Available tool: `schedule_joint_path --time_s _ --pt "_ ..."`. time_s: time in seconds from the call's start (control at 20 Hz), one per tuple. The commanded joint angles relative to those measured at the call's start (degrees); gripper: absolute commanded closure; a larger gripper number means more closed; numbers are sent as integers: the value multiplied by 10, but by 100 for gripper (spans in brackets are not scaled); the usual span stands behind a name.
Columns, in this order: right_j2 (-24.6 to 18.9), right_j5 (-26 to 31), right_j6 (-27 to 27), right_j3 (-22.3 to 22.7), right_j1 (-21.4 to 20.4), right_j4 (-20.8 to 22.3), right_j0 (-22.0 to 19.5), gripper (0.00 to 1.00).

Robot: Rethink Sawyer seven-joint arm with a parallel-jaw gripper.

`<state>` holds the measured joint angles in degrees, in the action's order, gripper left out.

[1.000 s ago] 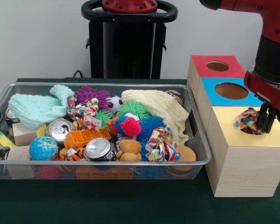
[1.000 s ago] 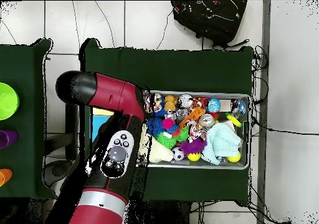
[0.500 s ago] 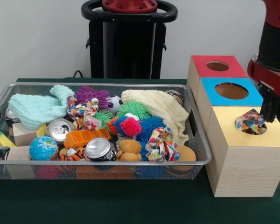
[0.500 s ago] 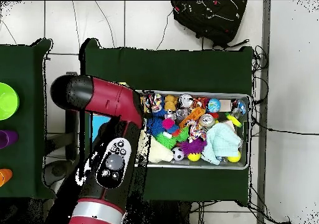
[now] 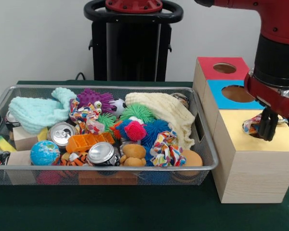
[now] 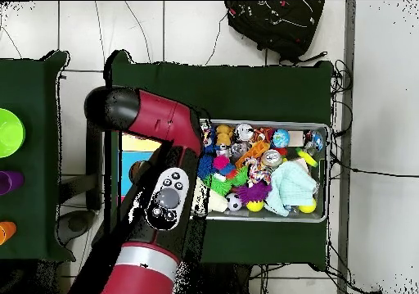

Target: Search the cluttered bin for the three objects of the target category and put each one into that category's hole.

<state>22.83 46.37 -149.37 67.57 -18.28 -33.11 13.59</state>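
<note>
One spotted cloth knot (image 5: pixel 251 125) lies at the hole in the yellow top of the wooden box (image 5: pixel 279 140); the hole itself is hidden by the knot and the gripper. My gripper (image 5: pixel 268 129) looks shut and empty, and its tip presses against the right side of this knot. Two more spotted cloth knots lie in the wire bin (image 5: pixel 111 168): one at the front right (image 5: pixel 166 149), one at the back left (image 5: pixel 85 115). In the overhead view the arm (image 6: pixel 164 201) hides the gripper and part of the boxes, and the bin's rim (image 6: pixel 327 172) shows to its right.
The blue-topped box (image 5: pixel 260 102) and the red-topped box (image 5: pixel 207 67) stand behind the yellow one. The bin also holds two cans (image 5: pixel 102 153), a globe ball (image 5: pixel 44 153), spiky balls (image 5: pixel 135 130), a cream cloth (image 5: pixel 164 113) and a mint cloth (image 5: pixel 36 111).
The gripper shifted slightly to the right. It has now come back to the left onto the knot, which sits lower at the hole.
</note>
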Motion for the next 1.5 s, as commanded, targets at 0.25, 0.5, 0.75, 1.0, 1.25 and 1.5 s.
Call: schedule_joint_path --time_s 0.25,0.5,0.75,1.0,1.25,1.5 --pt "-37 40 -115 45 1 1 13 100" --pt "29 268 -50 1 -98 75 -13 100" --pt "25 277 -80 -42 -85 70 -33 100" --pt "-1 182 -114 -20 -46 42 -27 100" --pt "-27 73 -130 50 -43 12 3 100" --pt "-32 13 -133 80 -31 6 24 100"
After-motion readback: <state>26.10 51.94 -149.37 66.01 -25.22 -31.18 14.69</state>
